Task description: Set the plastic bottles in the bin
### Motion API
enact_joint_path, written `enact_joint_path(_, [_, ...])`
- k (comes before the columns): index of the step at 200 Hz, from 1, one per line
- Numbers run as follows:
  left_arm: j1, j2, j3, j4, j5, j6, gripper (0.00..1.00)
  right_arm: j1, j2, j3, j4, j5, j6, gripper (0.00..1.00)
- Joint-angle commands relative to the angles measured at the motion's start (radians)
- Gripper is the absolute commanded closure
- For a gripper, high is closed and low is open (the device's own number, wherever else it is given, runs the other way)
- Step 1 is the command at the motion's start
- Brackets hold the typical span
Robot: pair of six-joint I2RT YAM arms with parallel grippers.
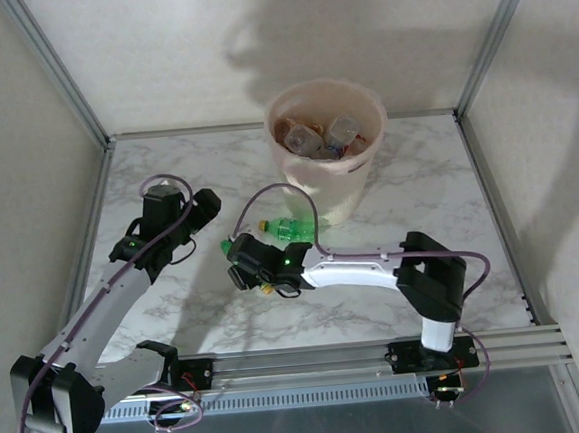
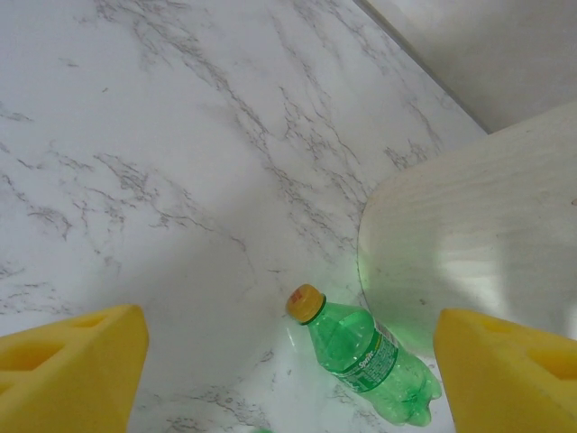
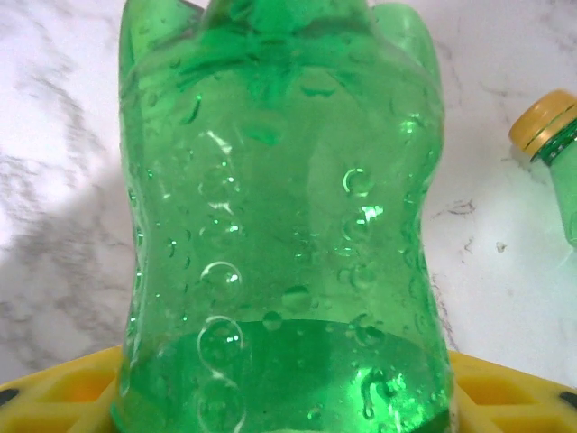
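A green bottle (image 3: 279, 207) stands between the yellow fingers (image 3: 505, 388) of my right gripper (image 3: 279, 397), which is shut on its body. From above, that gripper (image 1: 241, 265) sits low over the table's middle, and the bottle's green end (image 1: 226, 247) pokes out to the left. A second green bottle (image 1: 290, 228) with a yellow cap (image 2: 306, 303) lies on its side right against the foot of the bin (image 1: 332, 188). The bin holds several crushed bottles (image 1: 318, 136). My left gripper (image 1: 207, 208) hovers open to the left, its yellow fingers (image 2: 72, 370) wide apart around nothing.
The marble table (image 1: 450, 214) is fenced by metal frame posts (image 1: 57, 69) and pale walls. The bin's wall (image 2: 478, 234) rises just beyond the lying bottle (image 2: 365, 356). A rail (image 1: 321, 359) carrying both arm bases runs along the near edge.
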Motion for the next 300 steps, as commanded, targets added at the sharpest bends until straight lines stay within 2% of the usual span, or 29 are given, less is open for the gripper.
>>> enact_joint_path(1, [0.008, -0.016, 0.017, -0.011, -0.010, 0.019, 0.18, 0.032, -0.078, 0.029, -0.052, 0.065, 0.043, 0.48])
enact_joint_path(76, [0.012, -0.024, 0.020, -0.017, -0.024, 0.034, 0.17, 0.103, -0.282, 0.086, -0.142, 0.164, 0.089, 0.48])
enact_joint_path(115, [0.013, -0.029, 0.004, -0.006, -0.003, 0.024, 0.17, 0.103, -0.376, 0.141, -0.168, 0.201, 0.074, 0.47])
enact_joint_path(166, [0.012, -0.028, -0.031, 0.036, 0.056, 0.002, 0.16, 0.068, -0.402, 0.315, -0.273, 0.251, 0.075, 0.48])
enact_joint_path(202, [-0.024, -0.013, -0.040, 0.070, 0.073, -0.008, 0.15, -0.041, -0.399, 0.440, -0.350, 0.240, 0.097, 0.50])
enact_joint_path(237, [-0.128, 0.026, -0.048, 0.093, 0.029, -0.008, 0.15, -0.199, -0.371, 0.554, -0.384, 0.191, 0.075, 0.49])
enact_joint_path(270, [-0.206, 0.077, -0.063, 0.139, 0.029, -0.028, 0.15, -0.395, -0.287, 0.681, -0.416, 0.083, 0.047, 0.48])
enact_joint_path(300, [-0.233, 0.102, -0.066, 0.155, 0.026, -0.028, 0.16, -0.548, -0.184, 0.775, -0.434, -0.031, 0.029, 0.48])
